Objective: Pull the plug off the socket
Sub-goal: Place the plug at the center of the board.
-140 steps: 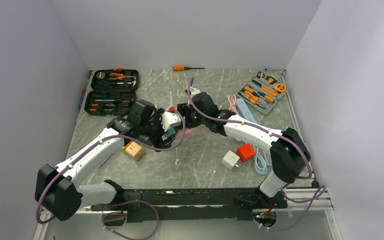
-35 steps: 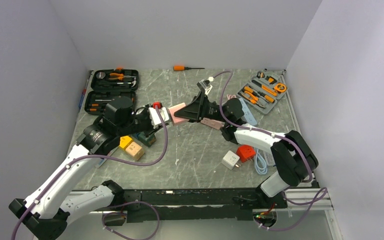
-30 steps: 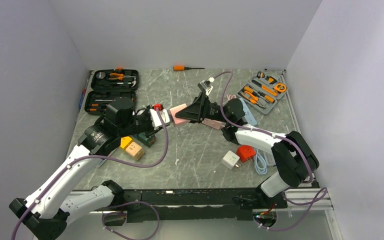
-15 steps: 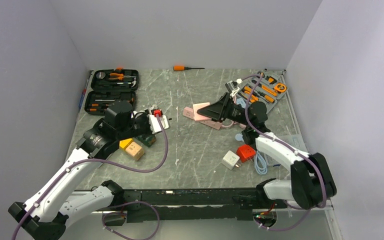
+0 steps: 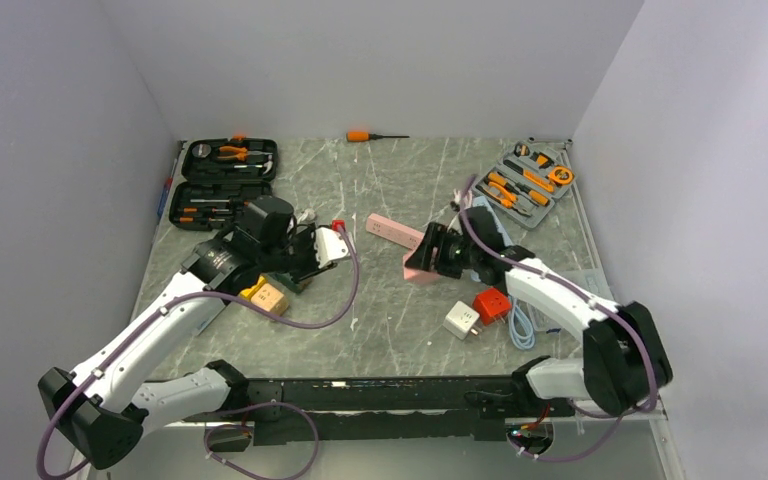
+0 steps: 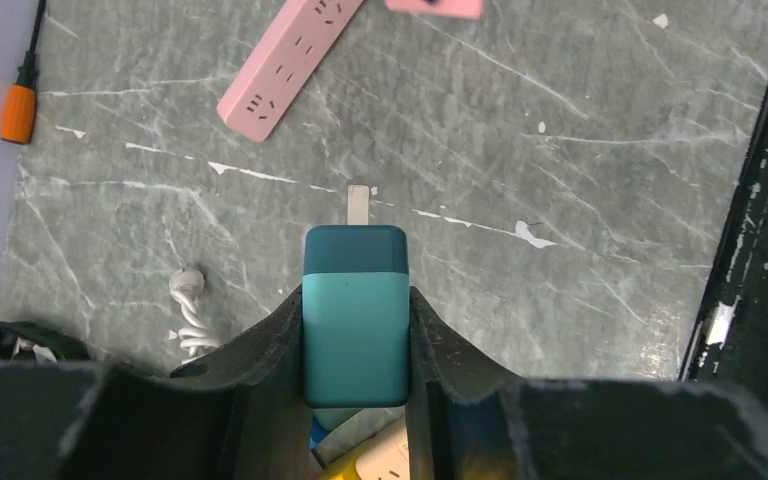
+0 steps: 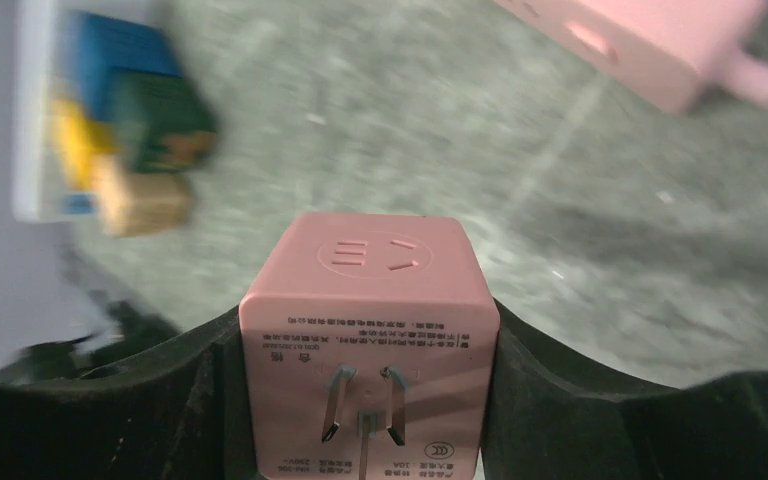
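Left wrist view: one teal plug [image 6: 355,335], rounded, metal prong showing, pinched by the left hand [image 6: 355,300] over the table [image 6: 580,200]; the right hand [image 7: 368,335] clamps one pink cube socket [image 7: 370,265], apart.

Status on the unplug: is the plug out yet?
Done: the teal plug is out, its metal prong bare over the table, apart from the pink cube socket. In hand: left fingers clamp the plug, right fingers grip the socket. Left: probably just setting both down.
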You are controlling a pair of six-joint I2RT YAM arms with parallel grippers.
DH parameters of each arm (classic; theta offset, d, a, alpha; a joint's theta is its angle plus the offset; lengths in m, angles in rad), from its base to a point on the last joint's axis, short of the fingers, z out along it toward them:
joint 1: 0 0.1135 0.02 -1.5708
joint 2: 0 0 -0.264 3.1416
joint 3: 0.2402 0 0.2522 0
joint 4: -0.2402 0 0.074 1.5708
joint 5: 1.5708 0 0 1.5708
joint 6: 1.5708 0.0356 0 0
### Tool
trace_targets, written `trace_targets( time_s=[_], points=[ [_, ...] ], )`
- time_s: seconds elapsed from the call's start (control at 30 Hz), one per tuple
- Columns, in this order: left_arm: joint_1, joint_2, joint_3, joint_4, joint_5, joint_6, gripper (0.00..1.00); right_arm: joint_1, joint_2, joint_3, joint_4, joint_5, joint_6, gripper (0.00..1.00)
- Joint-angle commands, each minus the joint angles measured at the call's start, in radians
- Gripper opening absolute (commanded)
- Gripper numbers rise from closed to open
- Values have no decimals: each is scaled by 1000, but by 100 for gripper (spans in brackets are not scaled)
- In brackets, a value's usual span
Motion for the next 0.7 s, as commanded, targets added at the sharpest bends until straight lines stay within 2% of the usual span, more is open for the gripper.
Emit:
trace_targets(
  time_s=[0.0, 0.2, 0.37, 0.4, 0.43, 0.5, 0.6, 0.67],
  points=[
    [-34, -4, 55, -5, 24, 1, 0, 106, 111, 92, -225, 330, -110, 0],
    [-107, -48, 7, 27, -27, 39, 0, 144, 253, 162, -330, 562, -74, 0],
    [-139, -33, 5, 3, -31, 29, 0, 144, 277, 165, -387, 698, 5, 0],
    [-144, -32, 2, 7, -32, 25, 0, 144, 280, 167, -402, 722, 18, 3],
    [-150, -32, -3, 13, -32, 24, 0, 145, 287, 171, -413, 738, 27, 7],
    [-160, -34, -14, 30, -51, 20, 0, 144, 302, 180, -435, 763, 31, 23],
    [-168, -29, -13, 36, -65, 19, 0, 145, 329, 190, -448, 758, 25, 57],
    [-172, -15, -4, 25, -67, 13, 0, 145, 324, 197, -450, 746, 18, 75]
  ],
)
